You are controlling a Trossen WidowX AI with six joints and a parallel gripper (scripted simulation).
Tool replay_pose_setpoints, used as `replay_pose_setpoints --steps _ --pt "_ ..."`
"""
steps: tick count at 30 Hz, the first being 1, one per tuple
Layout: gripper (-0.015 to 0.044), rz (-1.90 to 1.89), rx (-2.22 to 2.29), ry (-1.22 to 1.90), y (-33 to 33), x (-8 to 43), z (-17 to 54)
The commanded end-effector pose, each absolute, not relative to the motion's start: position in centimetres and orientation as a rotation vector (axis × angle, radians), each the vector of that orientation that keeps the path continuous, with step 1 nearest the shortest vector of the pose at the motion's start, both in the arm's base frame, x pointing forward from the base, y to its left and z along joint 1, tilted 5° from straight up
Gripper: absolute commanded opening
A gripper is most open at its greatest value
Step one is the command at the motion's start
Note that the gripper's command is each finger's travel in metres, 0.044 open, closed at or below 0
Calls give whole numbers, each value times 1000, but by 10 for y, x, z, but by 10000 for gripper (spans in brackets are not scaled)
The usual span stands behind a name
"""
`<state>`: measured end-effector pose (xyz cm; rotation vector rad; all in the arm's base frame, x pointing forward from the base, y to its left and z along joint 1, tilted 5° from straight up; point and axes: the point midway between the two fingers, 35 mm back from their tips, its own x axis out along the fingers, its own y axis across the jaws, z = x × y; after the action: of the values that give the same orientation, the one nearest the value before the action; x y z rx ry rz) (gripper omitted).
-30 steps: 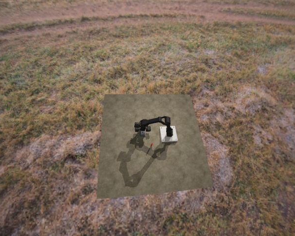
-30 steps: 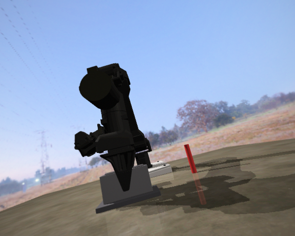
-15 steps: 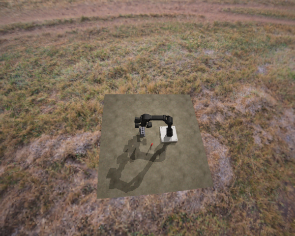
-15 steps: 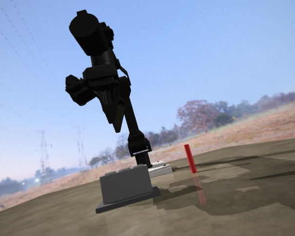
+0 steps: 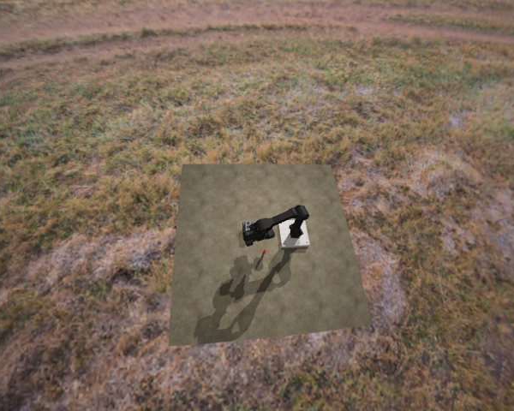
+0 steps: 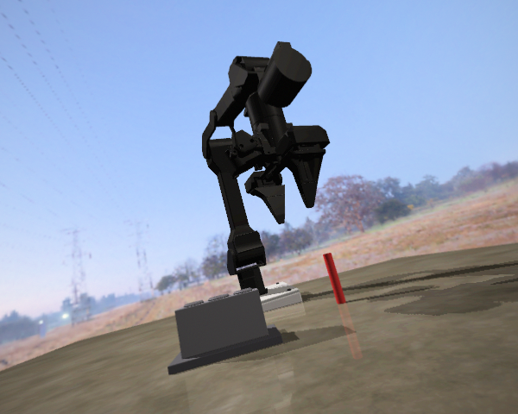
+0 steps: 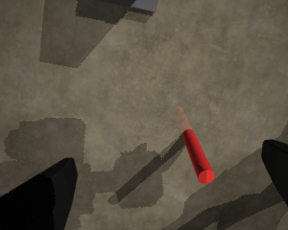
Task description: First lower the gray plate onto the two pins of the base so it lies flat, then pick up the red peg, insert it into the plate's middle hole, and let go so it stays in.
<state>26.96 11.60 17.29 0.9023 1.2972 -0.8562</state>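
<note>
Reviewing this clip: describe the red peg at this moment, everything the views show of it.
The red peg is a slim, straight, plain cylinder with a flat round end, its surface smooth and slightly shaded, material unclear. It stands upright on the brown surface, apart from the gray plate, casting a thin shadow and showing a faint reflection below. The open pincer is above the surface and does not touch it.
</note>
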Motion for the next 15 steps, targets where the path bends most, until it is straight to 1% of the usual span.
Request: replay_pose_setpoints --steps 1,4,6,10,15 --pt "440 -777 820 1323 146 233 170" --pt "440 -742 782 1338 157 217 167" --pt "440 -742 782 1338 157 217 165" --pt "440 -742 781 1338 157 218 135" --pt "440 -742 781 1338 157 218 129"
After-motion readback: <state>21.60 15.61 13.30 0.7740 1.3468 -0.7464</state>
